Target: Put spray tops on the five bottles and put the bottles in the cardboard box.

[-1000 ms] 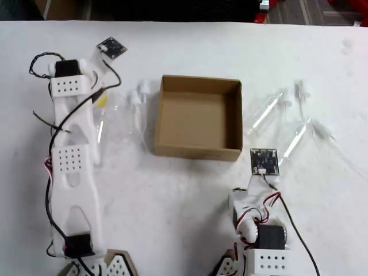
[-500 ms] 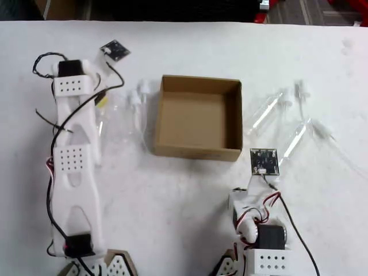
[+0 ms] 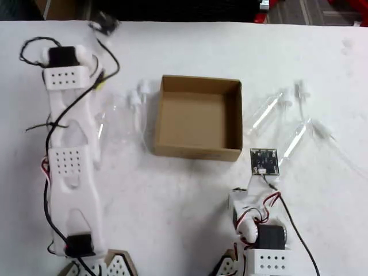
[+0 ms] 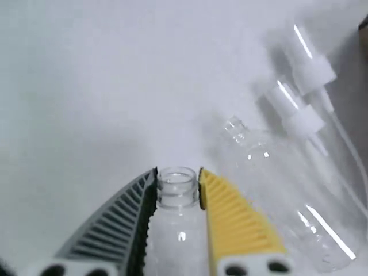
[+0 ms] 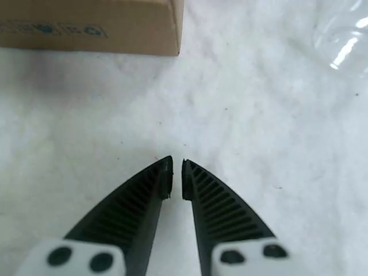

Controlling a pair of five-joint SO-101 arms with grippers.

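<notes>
**Left pincer grips an open-mouthed bottle at the far left of the worktop**

The clear bottle [image 4: 177,236] points neck-first out of the left pincer [image 4: 176,175]. The pincer's grey and yellow ribbed fingers are clamped on it just below the open mouth. In the high view this arm stretches toward the far left of the white worktop [image 3: 184,218].

Just to the right a second bottle [image 4: 282,195] lies on its side, mouth also open. Two spray tops [image 4: 300,118] with their thin tubes lie between that bottle and the cardboard box [image 3: 195,152]. The box stands at the middle of the worktop with its opening up.

Right of the box, two slanted bottles [image 3: 265,112] lie side by side, and a white spray top [image 3: 300,89] lies just beyond them.

The right pincer [image 5: 177,175] hangs low over the worktop, just on the near side of the box's near right corner. Its black fingers are clenched almost tip to tip, with only a sliver of a gap between them, and they hold nothing.
</notes>
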